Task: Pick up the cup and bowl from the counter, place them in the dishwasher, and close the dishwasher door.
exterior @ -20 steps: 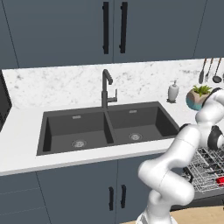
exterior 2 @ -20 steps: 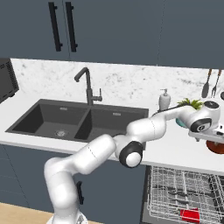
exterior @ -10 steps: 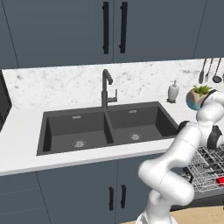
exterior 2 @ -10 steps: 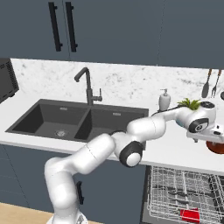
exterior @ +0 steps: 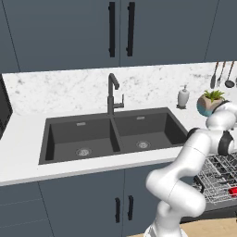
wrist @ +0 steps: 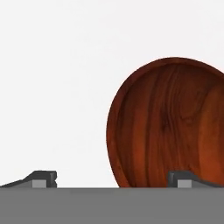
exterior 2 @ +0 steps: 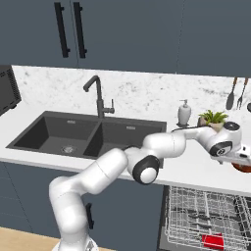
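A brown wooden bowl stands on the white counter; it also peeks out at the counter's right end. My gripper hangs just above it, open, with the bowl's near rim between the spread fingertips and nothing gripped. Seen from the right base, the gripper points down at the bowl. Below the counter, the dishwasher's grey wire rack is pulled out. A small red thing lies in it; I cannot tell whether it is the cup.
A dark double sink with a black tap fills the counter's middle. Behind the bowl stand a soap bottle and a potted plant. Utensils hang on the wall, and a dark appliance sits far left.
The hand has sunk a little toward the bowl. The jaws stayed open, and the bowl and the rack have not moved.
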Available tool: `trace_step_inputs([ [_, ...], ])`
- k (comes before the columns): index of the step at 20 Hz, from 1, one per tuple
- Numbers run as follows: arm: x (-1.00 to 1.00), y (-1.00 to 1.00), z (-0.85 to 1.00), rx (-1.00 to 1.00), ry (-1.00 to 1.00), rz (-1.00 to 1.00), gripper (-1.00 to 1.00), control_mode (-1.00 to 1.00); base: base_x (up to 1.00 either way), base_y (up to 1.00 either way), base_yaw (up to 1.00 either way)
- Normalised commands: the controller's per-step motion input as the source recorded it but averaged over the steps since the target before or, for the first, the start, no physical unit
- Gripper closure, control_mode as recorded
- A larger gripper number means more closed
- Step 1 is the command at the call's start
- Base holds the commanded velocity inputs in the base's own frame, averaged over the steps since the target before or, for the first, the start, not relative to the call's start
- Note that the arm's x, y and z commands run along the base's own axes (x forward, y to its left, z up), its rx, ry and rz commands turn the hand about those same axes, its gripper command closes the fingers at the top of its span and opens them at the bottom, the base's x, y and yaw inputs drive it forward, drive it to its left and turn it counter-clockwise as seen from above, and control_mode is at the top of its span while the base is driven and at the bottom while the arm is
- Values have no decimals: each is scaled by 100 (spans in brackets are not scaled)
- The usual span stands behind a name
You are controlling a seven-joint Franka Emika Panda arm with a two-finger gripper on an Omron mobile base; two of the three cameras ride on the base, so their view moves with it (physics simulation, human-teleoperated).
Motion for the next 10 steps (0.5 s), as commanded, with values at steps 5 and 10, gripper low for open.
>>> trace_step_inputs([
  [5,9,-7,0,0,0,0,-100,-100,0,0,0],
  [10,21,0,0,0,0,1,-100,-100,0,0,0],
])
